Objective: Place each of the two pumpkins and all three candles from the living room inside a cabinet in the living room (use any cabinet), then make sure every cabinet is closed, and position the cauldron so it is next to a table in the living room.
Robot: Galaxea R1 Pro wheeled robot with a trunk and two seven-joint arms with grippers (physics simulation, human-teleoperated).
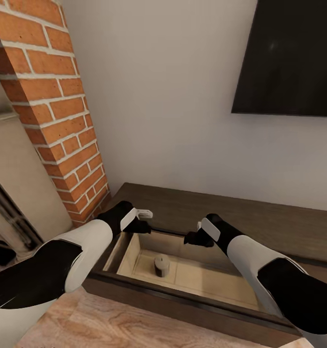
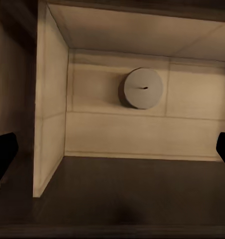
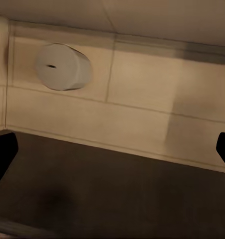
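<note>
Inside open cabinet (image 1: pixel 134 290) drawer: one candle (image 1: pixel 161 265) upright; both grippers spread.

Red brick pillar (image 1: pixel 52 106), pale wall (image 1: pixel 163 96), black television (image 1: pixel 289 58), wooden floor (image 1: pixel 115 324).

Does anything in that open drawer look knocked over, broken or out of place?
Nothing stands out. One candle stands upright on the beige floor of the open drawer in the cabinet, with nothing spilled or damaged. The left pincer and right pincer hover above, empty and open.
</note>
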